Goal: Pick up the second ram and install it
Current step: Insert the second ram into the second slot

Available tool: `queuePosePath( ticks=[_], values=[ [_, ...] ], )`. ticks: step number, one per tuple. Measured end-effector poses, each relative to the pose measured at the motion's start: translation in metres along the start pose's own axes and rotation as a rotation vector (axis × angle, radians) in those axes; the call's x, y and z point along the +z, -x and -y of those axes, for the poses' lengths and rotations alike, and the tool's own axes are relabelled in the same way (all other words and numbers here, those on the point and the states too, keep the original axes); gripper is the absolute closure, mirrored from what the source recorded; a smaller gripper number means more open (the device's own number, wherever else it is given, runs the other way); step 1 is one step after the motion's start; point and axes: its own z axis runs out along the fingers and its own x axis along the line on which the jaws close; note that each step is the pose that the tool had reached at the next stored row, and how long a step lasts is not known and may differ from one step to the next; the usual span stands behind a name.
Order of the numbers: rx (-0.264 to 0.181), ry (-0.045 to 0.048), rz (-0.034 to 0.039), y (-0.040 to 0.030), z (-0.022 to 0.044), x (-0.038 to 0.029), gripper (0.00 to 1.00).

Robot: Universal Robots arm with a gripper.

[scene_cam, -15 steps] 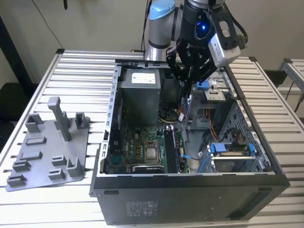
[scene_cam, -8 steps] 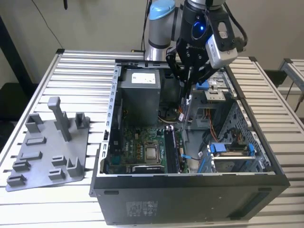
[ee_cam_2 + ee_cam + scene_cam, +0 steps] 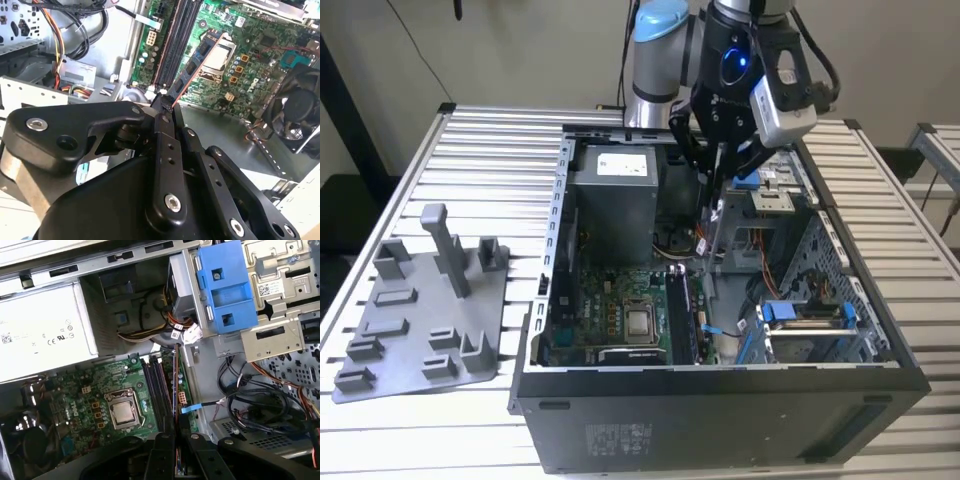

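Observation:
My gripper point(image 3: 718, 165) hangs over the open computer case point(image 3: 720, 400) and is shut on the second ram point(image 3: 712, 240), a thin black stick held on edge and pointing down. Its lower end is well above the black memory slots point(image 3: 682, 310) on the green motherboard point(image 3: 610, 310). It does not touch a slot. In the first wrist view the stick point(image 3: 192, 67) point(image 3: 175, 385) runs out edge-on from the closed fingers point(image 3: 162, 115) point(image 3: 167, 450) along the slots point(image 3: 172, 45) point(image 3: 155, 385).
A grey fixture plate point(image 3: 430, 320) with upright posts lies on the slatted table at the exterior view's left. Inside the case are the power supply point(image 3: 612, 200), the processor socket point(image 3: 640, 322), a blue drive bracket point(image 3: 225, 290), loose cables point(image 3: 250, 400) and a fan point(image 3: 300, 110).

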Motion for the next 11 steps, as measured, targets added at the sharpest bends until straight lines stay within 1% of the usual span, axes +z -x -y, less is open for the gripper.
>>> queuePosePath(
  ticks=[6, 11],
  values=[
    [-0.092, 0.0018, -0.0007, -0.0001, 0.0001, 0.0052, 0.86],
    [-0.143, 0.0028, -0.0011, 0.0000, 0.0011, 0.0117, 0.86]
  ],
)
